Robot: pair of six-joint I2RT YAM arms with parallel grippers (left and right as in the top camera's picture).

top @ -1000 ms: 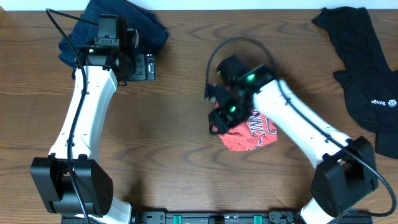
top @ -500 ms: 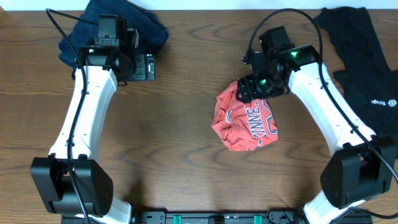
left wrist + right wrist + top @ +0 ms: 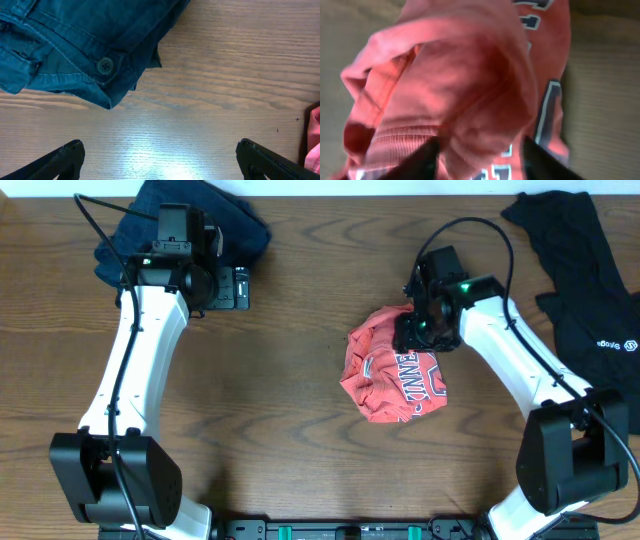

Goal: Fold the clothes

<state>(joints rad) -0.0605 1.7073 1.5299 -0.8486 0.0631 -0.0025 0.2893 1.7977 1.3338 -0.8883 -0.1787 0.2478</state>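
We see the coral-red short-sleeved cotton T-shirt [image 3: 392,375] lying crumpled in a heap on the brown wooden table [image 3: 300,430], right of centre, its white-and-navy lettering facing up and partly creased. The right tool [image 3: 416,332] sits at the heap's far edge, and in its wrist view a thick bunch of the red cloth shows between the two fingers [image 3: 431,159], which are half open and closing above the T-shirt, not yet clamped on it.

The left tool [image 3: 234,287] is at the far left of the table, well apart from the T-shirt. Its fingers [image 3: 64,159] stand wide apart over bare wood and hold nothing. Just beyond it lies the dark navy denim garment [image 3: 75,40], rumpled, with a round dark button [image 3: 105,65] showing near its edge.

The black shirt with a small white logo [image 3: 585,280] lies spread at the far right corner, apart from both tools.
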